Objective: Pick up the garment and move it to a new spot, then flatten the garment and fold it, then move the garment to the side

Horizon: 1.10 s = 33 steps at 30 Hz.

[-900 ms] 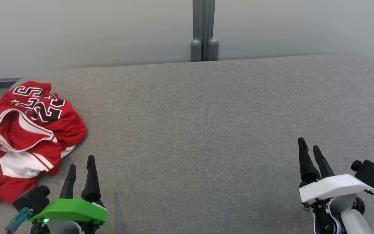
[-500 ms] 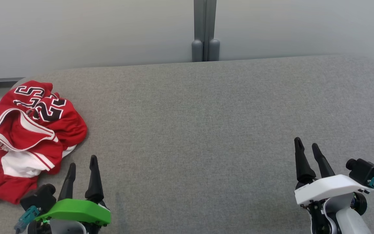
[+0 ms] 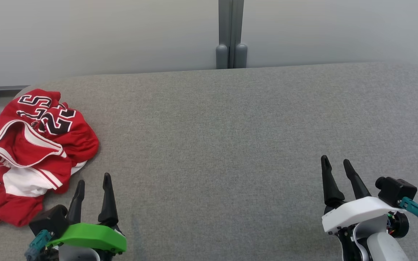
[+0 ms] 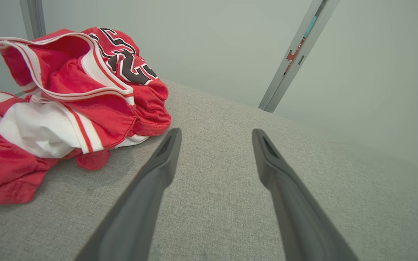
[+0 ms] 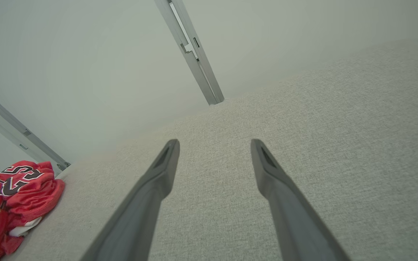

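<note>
Where the garment lies: the red and white garment (image 3: 38, 145) sits in a crumpled heap ahead of the left pincer (image 3: 93, 178) and off to its left, near that pincer's left finger but not touching it.
Garment, look: red cloth with white panels and striped trim; black figures edged in white show on the part farthest from the left pincer, and a hemmed opening gapes upward.
Left pincer: jaws spread wide with nothing between them, the fingers pointing away from the robot over bare table (image 3: 212, 137); a green housing (image 3: 89, 235) sits behind the fingers.
Left pincer, its own wrist view: the heap lies beyond and left of the left fingertip, with a strip of grey surface between cloth and finger.
Right pincer (image 3: 335, 159): jaws equally wide and holding nothing, over bare table, with a white housing (image 3: 357, 214) behind the fingers; the garment is well apart from it, far off to its left.
Table: grey woven top with rounded far corners, stretching ahead of both pincers.
Beyond the pincers: a pale wall (image 3: 122, 36), with a grey upright post (image 3: 230, 32) ahead, between the two pincers.
</note>
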Tool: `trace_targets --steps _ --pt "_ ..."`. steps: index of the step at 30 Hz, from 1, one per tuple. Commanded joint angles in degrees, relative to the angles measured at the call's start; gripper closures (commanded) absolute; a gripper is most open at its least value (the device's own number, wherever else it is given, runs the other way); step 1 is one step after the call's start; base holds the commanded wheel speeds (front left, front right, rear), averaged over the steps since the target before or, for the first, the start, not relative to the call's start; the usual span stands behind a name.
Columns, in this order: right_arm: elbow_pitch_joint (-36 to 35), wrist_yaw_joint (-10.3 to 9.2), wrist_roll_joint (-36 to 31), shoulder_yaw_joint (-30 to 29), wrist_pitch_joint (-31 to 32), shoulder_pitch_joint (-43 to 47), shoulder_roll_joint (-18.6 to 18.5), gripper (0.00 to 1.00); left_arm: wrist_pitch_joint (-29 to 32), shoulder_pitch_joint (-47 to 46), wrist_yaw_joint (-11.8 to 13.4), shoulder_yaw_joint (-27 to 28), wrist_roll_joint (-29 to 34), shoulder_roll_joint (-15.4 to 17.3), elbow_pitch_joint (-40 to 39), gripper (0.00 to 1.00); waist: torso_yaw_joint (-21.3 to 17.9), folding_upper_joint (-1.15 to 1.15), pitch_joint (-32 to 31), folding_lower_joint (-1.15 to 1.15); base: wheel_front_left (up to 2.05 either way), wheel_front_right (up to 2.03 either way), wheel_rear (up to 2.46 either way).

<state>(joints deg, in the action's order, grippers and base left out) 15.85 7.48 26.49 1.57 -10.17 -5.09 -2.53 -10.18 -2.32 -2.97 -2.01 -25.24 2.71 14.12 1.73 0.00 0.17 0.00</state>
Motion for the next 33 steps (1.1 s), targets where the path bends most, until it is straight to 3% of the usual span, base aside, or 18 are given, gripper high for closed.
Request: trace_targets --steps 1,33 --pt "0.1 0.01 -1.59 0.16 -0.54 -1.19 -0.33 0.0 -0.54 0.26 0.07 -0.15 1.34 0.36 -0.24 0.0 0.02 0.0 0.01 0.0 0.0 0.0 0.0" --pt "1.17 0.01 -14.84 2.02 -4.23 -1.8 -0.44 0.0 -4.2 0.41 1.15 -1.49 10.32 0.3 2.02 0.0 -0.3 0.0 -0.33 0.0 0.0 0.0 0.0"
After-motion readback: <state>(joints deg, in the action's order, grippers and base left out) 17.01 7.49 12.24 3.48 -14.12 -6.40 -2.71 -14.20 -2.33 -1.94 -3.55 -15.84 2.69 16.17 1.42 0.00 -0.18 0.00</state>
